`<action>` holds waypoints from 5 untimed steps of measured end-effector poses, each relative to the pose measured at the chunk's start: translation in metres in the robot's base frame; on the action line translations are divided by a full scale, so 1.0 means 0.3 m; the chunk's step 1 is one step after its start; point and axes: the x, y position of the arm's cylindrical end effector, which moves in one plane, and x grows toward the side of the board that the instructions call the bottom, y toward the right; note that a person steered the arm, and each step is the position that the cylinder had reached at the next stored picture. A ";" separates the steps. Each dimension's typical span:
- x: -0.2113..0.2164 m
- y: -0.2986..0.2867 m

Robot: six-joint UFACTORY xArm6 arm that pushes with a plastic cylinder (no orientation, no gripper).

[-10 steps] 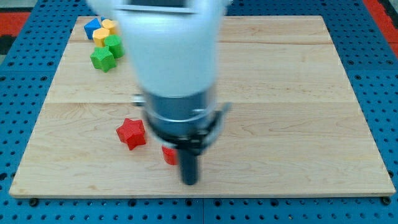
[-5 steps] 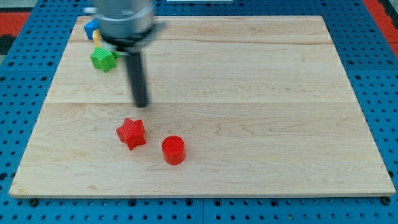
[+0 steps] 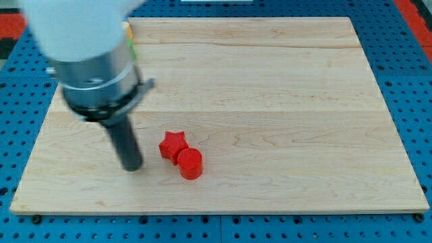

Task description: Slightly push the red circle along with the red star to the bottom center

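Item one: red circle [image 3: 190, 163], a short upright cylinder. It sits to the view's right of my tip [image 3: 132, 167], at about the same level, apart from it with bare wood between. It lies in the lower half of the wooden board [image 3: 283, 101], somewhat to the view's left of the board's middle.

Item two: red star [image 3: 173, 145]. It sits up and to the view's right of my tip, nearer to it than the circle is, also clear of it. The star touches the circle, pressed against the circle's upper-left side.

Item three: our tool. We carry no hand that opens or closes; the arm ends in a straight dark rod [image 3: 126, 143], so there is no grasp to report and nothing is held. The rod stands nearly upright, its tip down at the board surface, touching neither block.

Item four: arm housing [image 3: 84, 40], white above a dark ring, large and blurred, directly above the tip toward the view's top left. It hides the board's upper-left corner; only a sliver of yellow and green [image 3: 128, 34] shows at its right edge, shapes not legible.

Item five: blue perforated table [image 3: 405, 81], surrounding the board on all sides.
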 end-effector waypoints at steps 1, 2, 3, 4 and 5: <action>0.025 0.040; 0.027 0.317; 0.027 0.495; 0.025 0.353; 0.040 0.136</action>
